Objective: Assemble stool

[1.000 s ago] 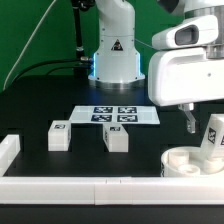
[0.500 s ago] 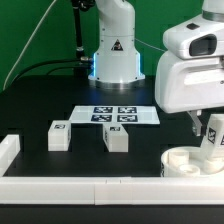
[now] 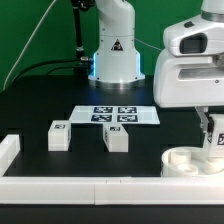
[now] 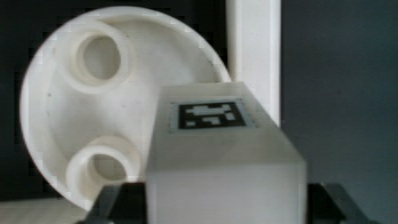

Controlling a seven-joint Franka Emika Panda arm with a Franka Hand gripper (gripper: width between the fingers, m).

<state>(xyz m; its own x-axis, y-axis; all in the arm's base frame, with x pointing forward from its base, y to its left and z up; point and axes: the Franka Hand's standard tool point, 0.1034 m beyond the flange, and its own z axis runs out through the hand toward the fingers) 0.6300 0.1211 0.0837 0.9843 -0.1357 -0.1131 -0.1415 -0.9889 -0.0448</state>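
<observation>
The round white seat (image 3: 192, 160) lies flat at the exterior view's right, against the front border bar. My gripper (image 3: 213, 132) is shut on one white block leg (image 3: 214, 140) and holds it upright with its lower end in the seat's right part. In the wrist view the leg (image 4: 228, 150) with its square tag fills the space between my dark fingers (image 4: 121, 197), and the seat (image 4: 107, 100) with two round holes lies behind it. Two more tagged legs (image 3: 59, 135) (image 3: 116, 138) lie on the black table at the left and centre.
The marker board (image 3: 116, 115) lies flat behind the legs. A long white border bar (image 3: 90, 186) runs along the front, with a short upright end (image 3: 8, 150) at the exterior view's left. The robot base (image 3: 113, 55) stands at the back.
The gripper has barely moved, and the leg has turned from tilted to upright in the seat.
</observation>
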